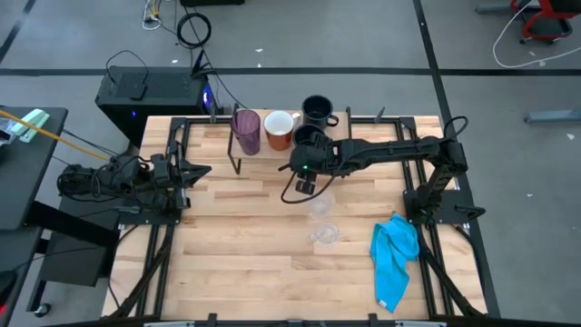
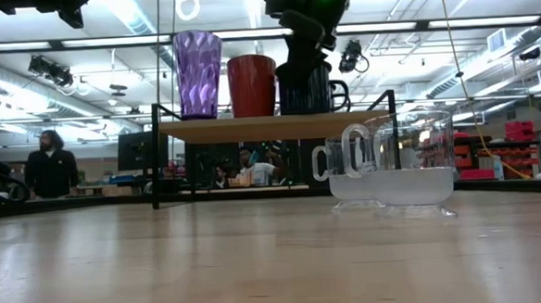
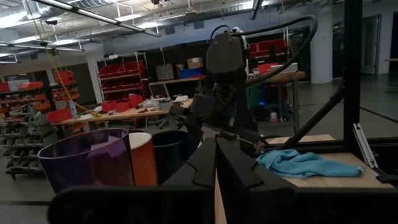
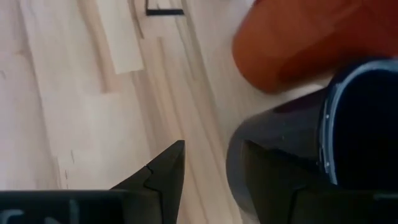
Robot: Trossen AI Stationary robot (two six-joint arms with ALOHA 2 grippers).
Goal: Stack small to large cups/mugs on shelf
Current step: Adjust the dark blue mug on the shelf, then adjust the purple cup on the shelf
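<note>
On the shelf (image 2: 269, 126) stand a purple tumbler (image 1: 246, 130), a white-and-orange mug (image 1: 279, 130) and a dark mug (image 1: 309, 138). A second dark mug (image 1: 317, 111) stands farther back. My right gripper (image 4: 212, 149) hangs open over the shelf, slanting down. The near dark mug (image 4: 311, 143) is beside one finger, and only bare wood shows between the fingers. Two clear glasses (image 2: 345, 166) (image 2: 410, 158) rest on the tabletop. My left gripper (image 3: 214, 168) waits shut at the table's left side. My right gripper has one finger (image 4: 267, 177) right by the outer wall (image 4: 249, 155) of the near dark mug, below its rim. I cannot tell whether it touches the wall. The mug stands upright, and nothing lies between the two fingers.
A blue cloth (image 1: 395, 259) lies near the table's right front corner. The shelf's black legs (image 2: 153, 158) stand on the tabletop. Bare wood (image 1: 236, 245) spans the table's near left part. People (image 2: 51, 168) are in the room beyond the table.
</note>
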